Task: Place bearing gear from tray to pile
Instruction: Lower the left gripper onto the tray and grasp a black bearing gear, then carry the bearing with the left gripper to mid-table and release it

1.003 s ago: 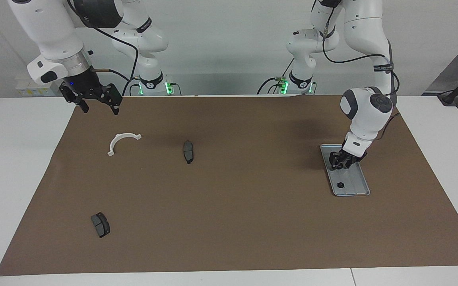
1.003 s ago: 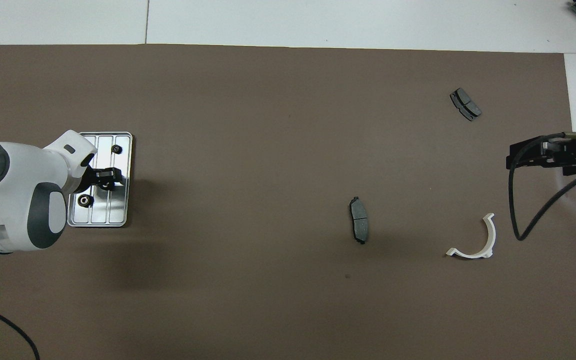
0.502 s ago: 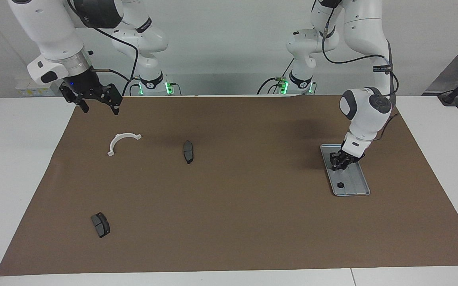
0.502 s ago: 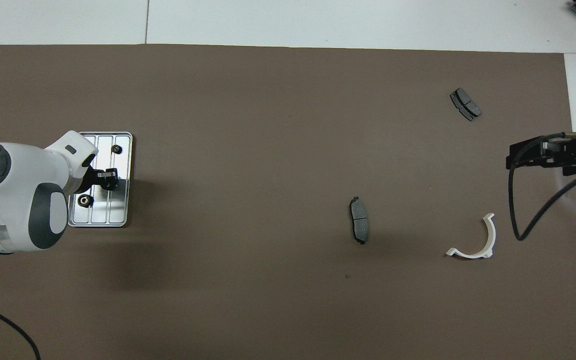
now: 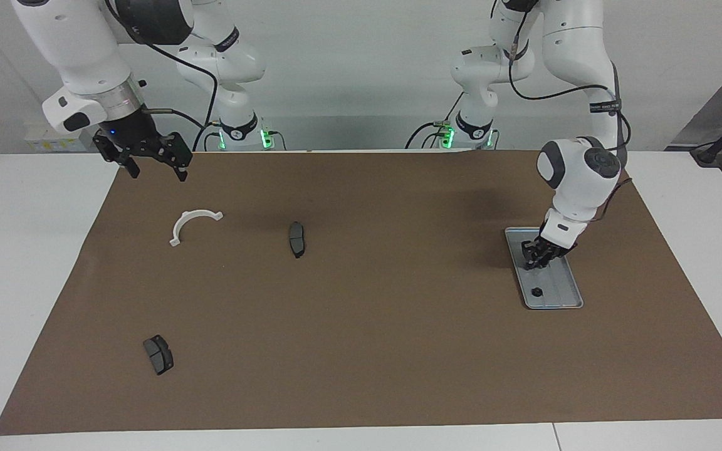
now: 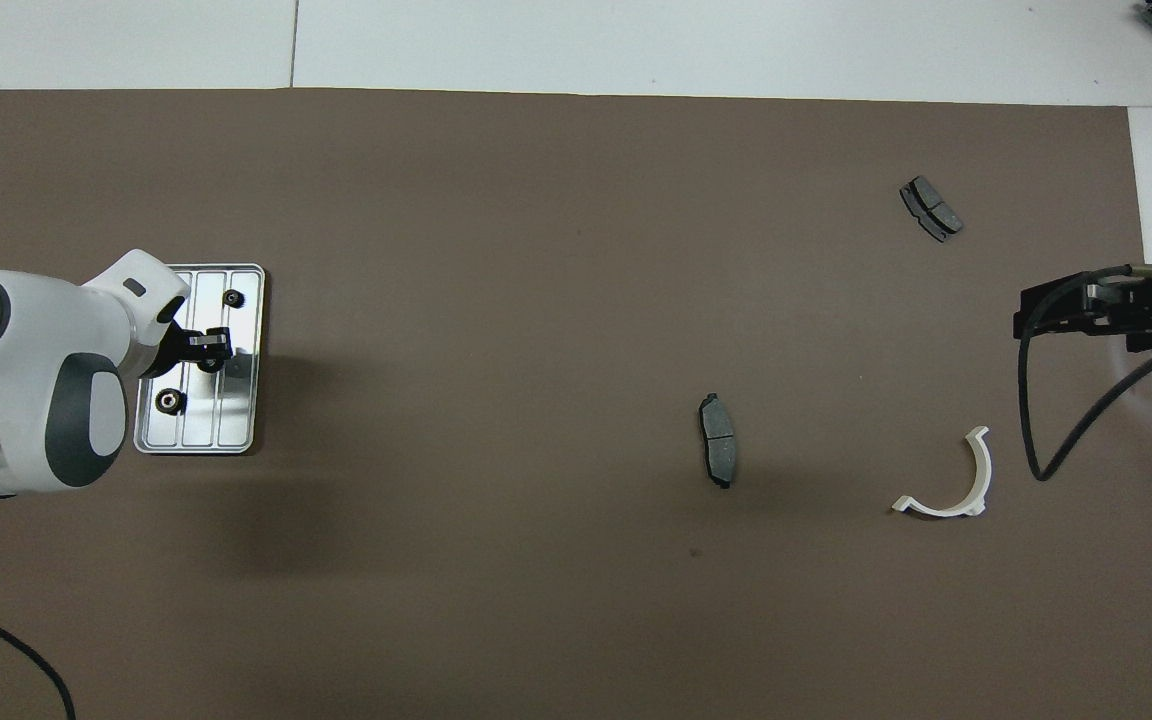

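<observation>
Located the left claw [image 5: 538,258] low over the middle of the tray [image 5: 571,299], at the left arm's end of the desk [image 5: 22,250]. Read its fingertips as clenched on one small dark bearing gear [image 6: 208,364], resting on or barely off the tray floor (contact with the floor not resolvable from either view). Counted two further gears [image 6: 232,297] loose in the tray, one at the end nearer the robots and one at the end farther from them.

Found the right claw [image 5: 157,172] released, fingers spread, waiting over the brown mat [image 5: 361,351] at the right arm's end of the desk. Noted the pile beneath and beside it: a white bracket [image 5: 184,220], one brake pad [image 5: 297,239] near the desk's middle, and a second brake pad [image 5: 158,354] farther from the robots.

Judged the grasp as made and the lift as not yet begun. Identified these hazards:

- Shallow or off-centre pinch on a small round part: slip on lift, gear dropped back in the tray or rolled onto the mat.
- Fingertip caught on a tray ridge or rim: tray dragged or tipped, loose gears scattered.
- Long carry along the whole desk: loss of a weakly held gear midway, well apart from the pile.
- Release from too high: bounce or roll away from the pile.
- Crowding near the bracket: contact with the waiting right claw.
</observation>
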You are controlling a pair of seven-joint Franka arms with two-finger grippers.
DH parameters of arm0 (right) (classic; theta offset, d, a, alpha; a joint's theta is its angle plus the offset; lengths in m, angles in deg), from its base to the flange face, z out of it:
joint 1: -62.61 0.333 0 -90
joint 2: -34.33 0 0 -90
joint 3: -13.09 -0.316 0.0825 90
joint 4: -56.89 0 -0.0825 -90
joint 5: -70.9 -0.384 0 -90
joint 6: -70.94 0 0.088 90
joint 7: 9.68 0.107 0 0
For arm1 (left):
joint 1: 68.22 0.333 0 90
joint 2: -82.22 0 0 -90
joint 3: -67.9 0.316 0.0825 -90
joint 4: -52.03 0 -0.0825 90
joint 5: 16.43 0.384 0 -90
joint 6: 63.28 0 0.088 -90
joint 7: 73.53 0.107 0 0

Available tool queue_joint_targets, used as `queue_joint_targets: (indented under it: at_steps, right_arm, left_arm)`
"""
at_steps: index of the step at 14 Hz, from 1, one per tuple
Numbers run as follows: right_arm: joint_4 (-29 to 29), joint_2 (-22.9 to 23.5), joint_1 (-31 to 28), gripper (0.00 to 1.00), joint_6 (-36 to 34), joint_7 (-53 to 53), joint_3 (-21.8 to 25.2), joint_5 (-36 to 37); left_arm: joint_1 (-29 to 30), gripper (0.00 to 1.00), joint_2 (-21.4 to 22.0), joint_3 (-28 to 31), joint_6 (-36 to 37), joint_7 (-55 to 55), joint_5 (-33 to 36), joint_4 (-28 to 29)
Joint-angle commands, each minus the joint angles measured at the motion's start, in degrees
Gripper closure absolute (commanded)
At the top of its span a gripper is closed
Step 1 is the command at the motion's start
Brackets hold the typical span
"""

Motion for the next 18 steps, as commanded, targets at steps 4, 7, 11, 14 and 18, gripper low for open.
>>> queue_joint_targets:
  at_steps: [4, 7, 11, 14, 18]
  right_arm:
    - [1.0, -0.8, 0.0, 0.0, 0.1, -1.0, -0.2, -0.6]
    - [1.5, -0.9, -0.1, 0.0, 0.4, -1.0, -0.2, -0.7]
    - [5.8, -2.2, 2.3, 0.0, 5.4, -0.7, -0.2, -0.7]
    - [6.9, -1.7, 6.3, 0.0, 7.7, 3.8, -0.2, -0.8]
    - [6.7, 2.1, 15.1, 0.0, 13.1, 13.3, -0.2, -1.0]
  left_arm:
    - [-10.7, 0.9, -1.4, 0.0, 5.0, -20.2, 0.0, -6.8]
    - [-18.4, 0.9, -1.3, 0.0, 3.6, -29.8, 0.0, -5.4]
    - [-29.1, 0.9, -1.8, -0.1, -5.3, -40.6, 0.0, -2.1]
    - [-33.9, 0.88, -4.9, -0.1, -9.6, -42.4, 0.0, -2.1]
    - [-35.3, 0.14, -5.0, -0.1, -9.3, -42.5, 0.0, -2.8]
